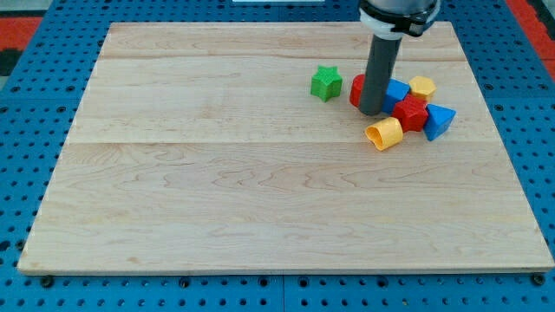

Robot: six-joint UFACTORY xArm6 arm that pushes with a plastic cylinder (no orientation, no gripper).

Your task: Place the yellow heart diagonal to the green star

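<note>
The green star lies on the wooden board toward the view's upper right. The yellow heart lies below and to the right of it, at the lower left edge of a cluster of blocks. My tip stands between the star and the heart, just above the heart's upper left side and touching or nearly touching a red block partly hidden behind the rod.
The cluster right of the rod holds a red star-like block, a blue block, a blue triangular block and a yellow block. A blue pegboard surrounds the board.
</note>
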